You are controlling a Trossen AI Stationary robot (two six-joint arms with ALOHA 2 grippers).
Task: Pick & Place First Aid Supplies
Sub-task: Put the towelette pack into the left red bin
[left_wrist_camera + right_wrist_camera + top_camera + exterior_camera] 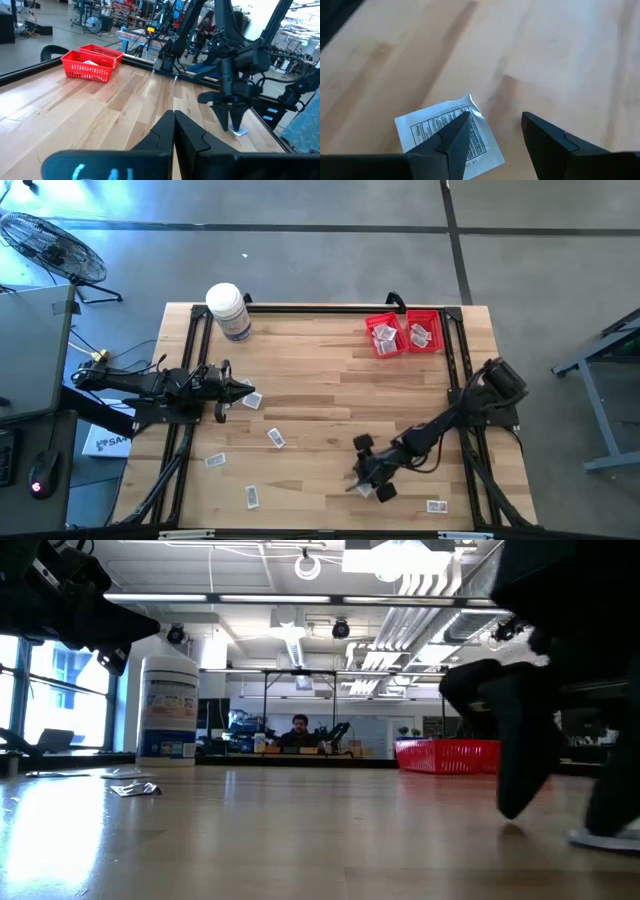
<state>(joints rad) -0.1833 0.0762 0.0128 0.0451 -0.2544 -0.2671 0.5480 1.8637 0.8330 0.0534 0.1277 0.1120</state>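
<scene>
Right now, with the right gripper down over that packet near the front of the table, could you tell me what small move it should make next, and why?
Probably shift sideways a little to centre, then close. The right gripper is open just above the wood, but the printed white packet lies under one finger rather than between the two, so closing now would likely miss it. The left gripper waits shut at the table's left.

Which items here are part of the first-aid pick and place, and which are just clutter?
Job:
- loose packets on the table, e.g.
- packet under the open right gripper
- red baskets, already holding packets

Lying about:
- white bottle
- fan on the floor
- left gripper, shut, waiting
</scene>
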